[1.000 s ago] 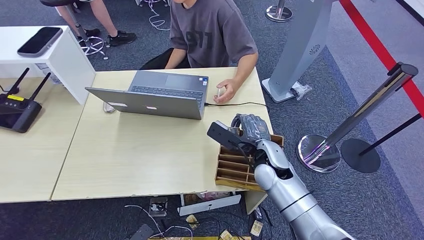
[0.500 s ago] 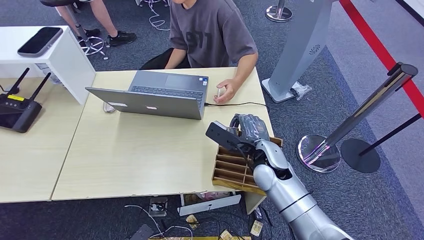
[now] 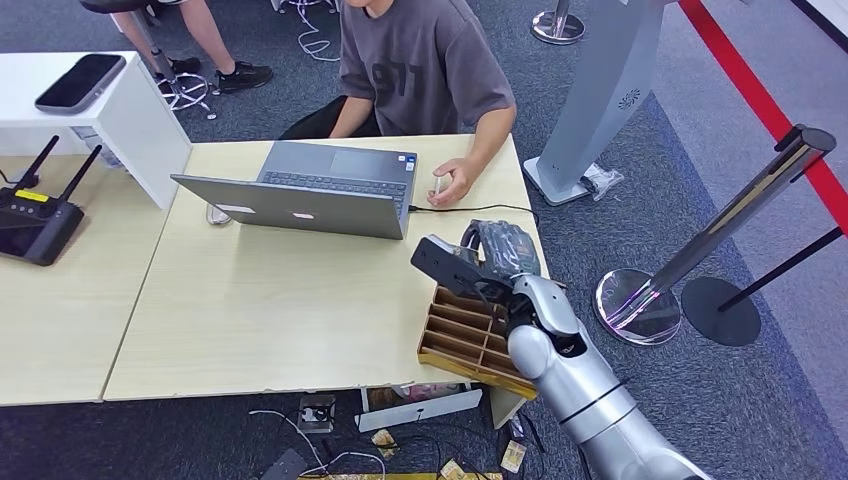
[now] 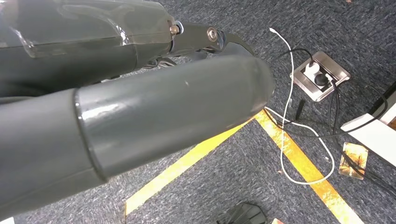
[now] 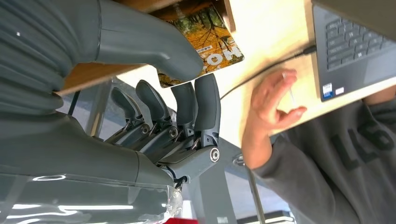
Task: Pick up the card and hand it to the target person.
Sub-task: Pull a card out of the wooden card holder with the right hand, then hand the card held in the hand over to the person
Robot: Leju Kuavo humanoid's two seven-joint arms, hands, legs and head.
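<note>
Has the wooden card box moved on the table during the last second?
Yes. The wooden card box has slid leftward, away from the table's right edge, while the laptop keeps its place.

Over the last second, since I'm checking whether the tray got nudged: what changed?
The wooden divider tray slid toward the table's near edge and a bit left, turning slightly. The right hand rose slightly, its fingers at the card. The laptop and the person's hand stayed put.

A laptop [image 3: 310, 190] sits on the table [image 3: 250, 300] before the person [image 3: 420, 70], a slotted tray [image 3: 470, 335] at its right corner.
</note>
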